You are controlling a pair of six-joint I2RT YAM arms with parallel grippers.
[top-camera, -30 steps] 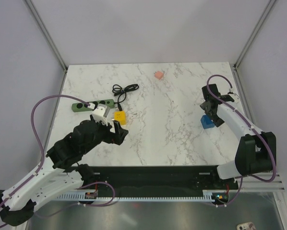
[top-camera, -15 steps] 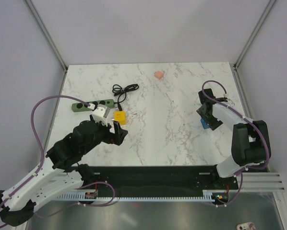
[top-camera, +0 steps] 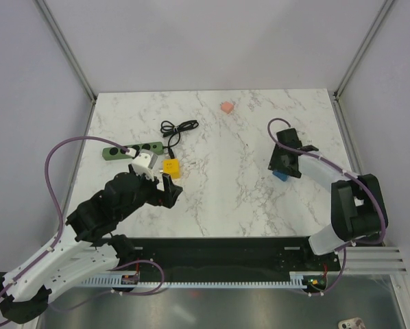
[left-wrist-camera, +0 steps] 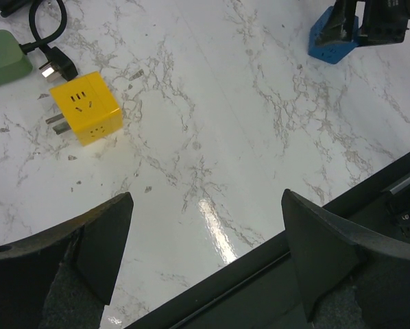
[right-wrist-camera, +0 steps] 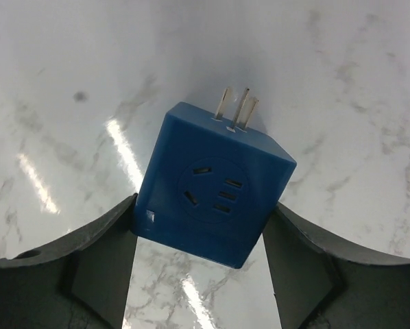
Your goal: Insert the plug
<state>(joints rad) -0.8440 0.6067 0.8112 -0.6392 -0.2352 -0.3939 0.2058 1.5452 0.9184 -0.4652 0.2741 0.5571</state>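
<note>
No teal plug shows in any view. My right gripper [top-camera: 284, 164] is shut on a dark blue socket cube [right-wrist-camera: 215, 181], its metal prongs pointing away from the wrist, just over the marble at the right; the cube also shows in the top view [top-camera: 280, 175] and left wrist view [left-wrist-camera: 332, 41]. The green power strip [top-camera: 131, 151] lies at the far left, its end in the left wrist view [left-wrist-camera: 3, 58]. My left gripper [top-camera: 165, 188] is open and empty [left-wrist-camera: 206, 199], near a yellow cube [top-camera: 171, 166].
A coiled black cable [top-camera: 177, 129] lies behind the strip, its plug end beside the yellow cube [left-wrist-camera: 86, 108]. A small pink object [top-camera: 226, 107] sits at the back. The table's black front edge [left-wrist-camera: 280, 274] runs under my left fingers.
My right gripper has moved left toward the table's middle, carrying the blue cube with it. The left arm has not moved.
</note>
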